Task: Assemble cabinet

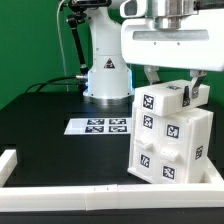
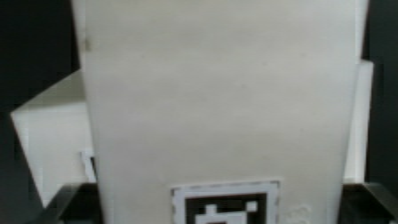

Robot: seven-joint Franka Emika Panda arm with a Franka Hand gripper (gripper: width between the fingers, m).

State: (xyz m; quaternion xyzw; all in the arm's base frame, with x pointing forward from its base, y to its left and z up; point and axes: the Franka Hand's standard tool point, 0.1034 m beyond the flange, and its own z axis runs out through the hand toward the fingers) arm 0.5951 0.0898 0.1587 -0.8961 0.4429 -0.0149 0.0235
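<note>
1. Cabinet [image 1: 170, 135] stands at the near edge of the black table [image 1: 40, 120], toward the exterior view's right corner; white plastic, boxy, square black-and-white tags on its faces; slightly tilted, one corner turned to the camera.
2. A smaller white block [image 1: 163, 98] sits at the cabinet's top, tag on its front; whether it is fully seated in the shell cannot be told; nothing visible inside the shell from here.
3. Gripper [image 1: 170, 88] comes down from above onto the cabinet's top; dark fingers [image 1: 150, 78] on either side of the top block, clenched around it as far as the exterior view shows; contact itself partly hidden.
4. Wrist view is filled by the smooth, matte white top of the smaller block, blurred; one tag [image 2: 228, 205] near its end; dark fingertips [image 2: 71, 203] just at the block's edges.
5. Marker board [image 1: 105, 126], thin flat white sheet with four tags, lies mid-table, well apart from the cabinet.
6. Low white rail [image 1: 60, 192] runs along the near edge and turns up the exterior view's left side.
7. Robot base [image 1: 105, 75], white, stands at the far edge; black cable [image 1: 70, 50] beside it; green background.
</note>
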